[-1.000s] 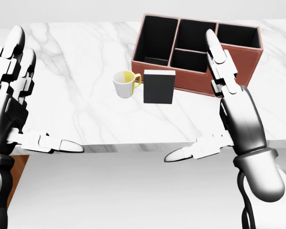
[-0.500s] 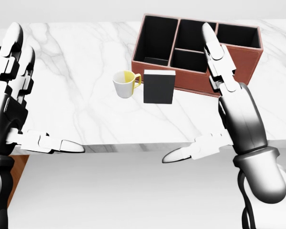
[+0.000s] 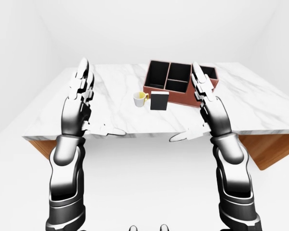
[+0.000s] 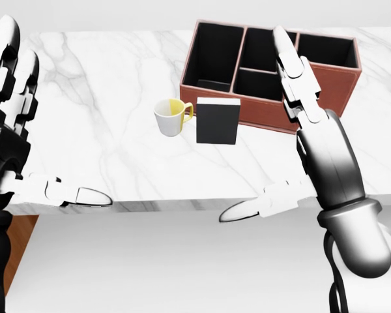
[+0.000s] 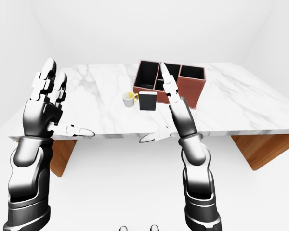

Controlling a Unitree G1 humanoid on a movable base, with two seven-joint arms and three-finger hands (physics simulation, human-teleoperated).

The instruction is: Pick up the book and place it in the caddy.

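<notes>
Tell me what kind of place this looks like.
Probably a simulated tabletop test scene, not a real room: a marble-topped table in bare white surroundings, holding only a mug, a dark book and a compartmented caddy.

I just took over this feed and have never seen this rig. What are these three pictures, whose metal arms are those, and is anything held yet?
All three pictures come from cameras on a humanoid robot's head, looking out over its own arms: one head view and two eye views that show nearly the same scene. It is a simulation. The left robot hand and right robot hand are both raised, fingers spread, holding nothing. On the marble table stand a mug, a dark book upright beside it, and a brown caddy with several compartments.
</notes>
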